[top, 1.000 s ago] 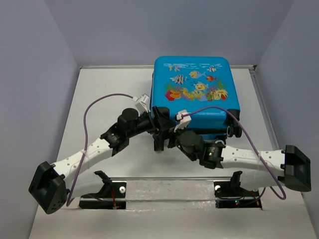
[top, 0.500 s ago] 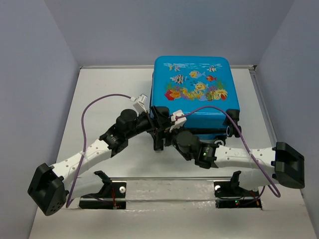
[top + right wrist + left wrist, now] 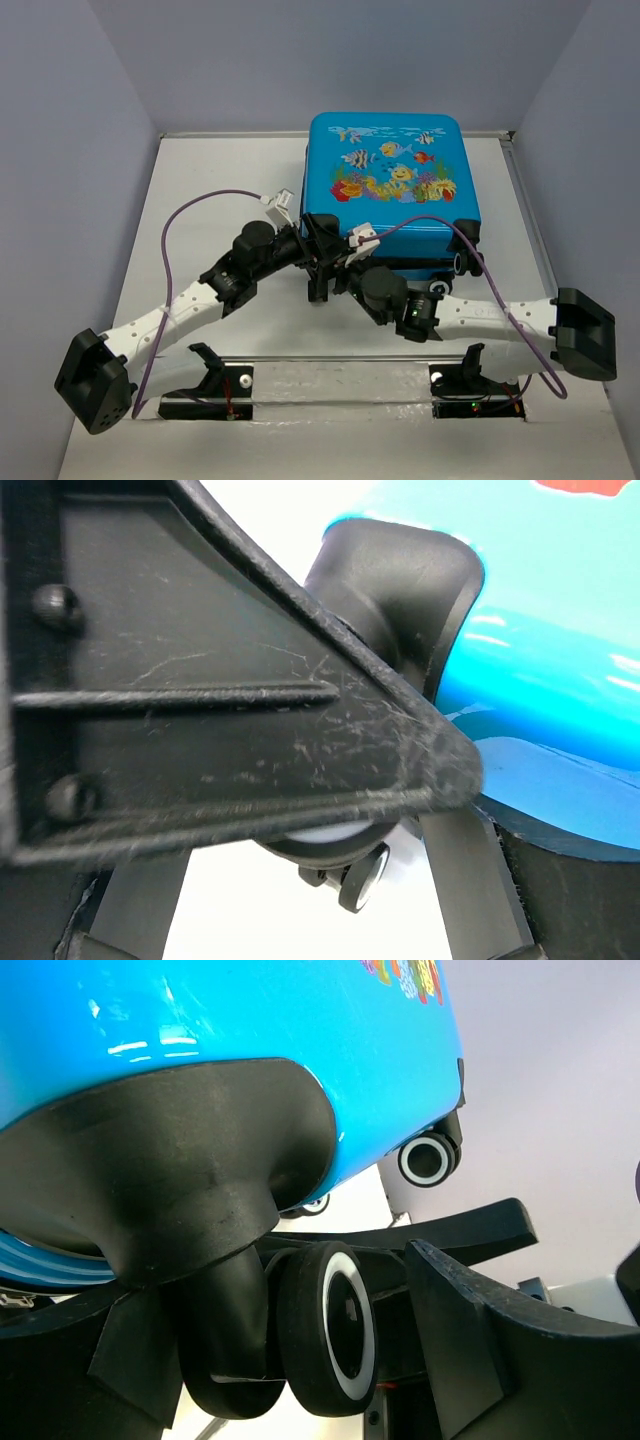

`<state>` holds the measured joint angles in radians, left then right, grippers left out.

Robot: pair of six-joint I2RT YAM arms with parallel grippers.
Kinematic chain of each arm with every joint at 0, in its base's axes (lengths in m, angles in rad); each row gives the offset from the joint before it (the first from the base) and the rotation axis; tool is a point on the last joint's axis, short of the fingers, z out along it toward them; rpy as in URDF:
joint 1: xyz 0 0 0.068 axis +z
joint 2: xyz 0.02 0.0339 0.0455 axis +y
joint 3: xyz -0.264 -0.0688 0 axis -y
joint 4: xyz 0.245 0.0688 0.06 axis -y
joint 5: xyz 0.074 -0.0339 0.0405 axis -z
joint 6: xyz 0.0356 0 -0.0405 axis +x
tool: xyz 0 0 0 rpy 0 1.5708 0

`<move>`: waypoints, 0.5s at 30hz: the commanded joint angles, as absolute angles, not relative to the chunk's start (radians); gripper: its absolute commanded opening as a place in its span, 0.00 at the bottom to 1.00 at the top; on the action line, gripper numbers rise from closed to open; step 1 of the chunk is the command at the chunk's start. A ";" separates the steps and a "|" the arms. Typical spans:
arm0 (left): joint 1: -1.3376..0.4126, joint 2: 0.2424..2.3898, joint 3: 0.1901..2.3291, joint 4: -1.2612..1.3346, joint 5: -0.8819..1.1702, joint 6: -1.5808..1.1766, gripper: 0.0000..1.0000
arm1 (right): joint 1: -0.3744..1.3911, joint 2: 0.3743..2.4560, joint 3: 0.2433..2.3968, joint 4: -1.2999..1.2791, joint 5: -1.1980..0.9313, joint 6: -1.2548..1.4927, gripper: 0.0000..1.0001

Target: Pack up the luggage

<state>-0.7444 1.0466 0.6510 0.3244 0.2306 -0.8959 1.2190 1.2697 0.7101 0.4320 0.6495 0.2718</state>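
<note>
The luggage (image 3: 395, 180) lies shut, fish print up, at the back right of the table. Both grippers meet at its near left corner. My left gripper (image 3: 322, 265) is open, with a black, white-rimmed wheel (image 3: 325, 1330) between its fingers and a small gap at the right finger (image 3: 470, 1340). My right gripper (image 3: 345, 272) comes in from the right at the same corner. In the right wrist view its two fingers stand wide apart low in the frame, either side of the wheel (image 3: 350, 852). A large black scratched finger plate (image 3: 200, 680) covers much of that wheel.
A second wheel (image 3: 463, 263) sticks out at the luggage's near right corner and also shows in the left wrist view (image 3: 428, 1158). Purple cables loop over both arms. Grey walls close in the table on the left, back and right. Two black mounts sit at the near edge.
The right arm has shifted slightly left and then back a little to the right, staying at the luggage's near left corner. The left arm and the luggage have hardly moved.
</note>
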 commanded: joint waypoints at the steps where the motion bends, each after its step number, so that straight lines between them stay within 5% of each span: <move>1: -0.761 0.986 0.652 0.440 0.268 -0.841 0.89 | 1.186 1.171 0.698 0.658 0.830 0.298 0.89; 4: -0.761 0.992 0.647 0.439 0.267 -0.847 0.90 | 1.186 1.184 0.709 0.686 0.841 0.275 0.73; 8: -0.761 1.003 0.650 0.439 0.285 -0.854 0.91 | 1.186 1.284 0.750 0.758 0.859 0.232 0.86; 13: -0.761 0.996 0.655 0.448 0.302 -0.857 0.91 | 1.186 1.354 0.776 0.807 0.842 0.245 0.84; 15: -0.761 0.996 0.652 0.451 0.313 -0.854 0.91 | 1.186 1.364 0.766 0.862 0.854 0.249 0.76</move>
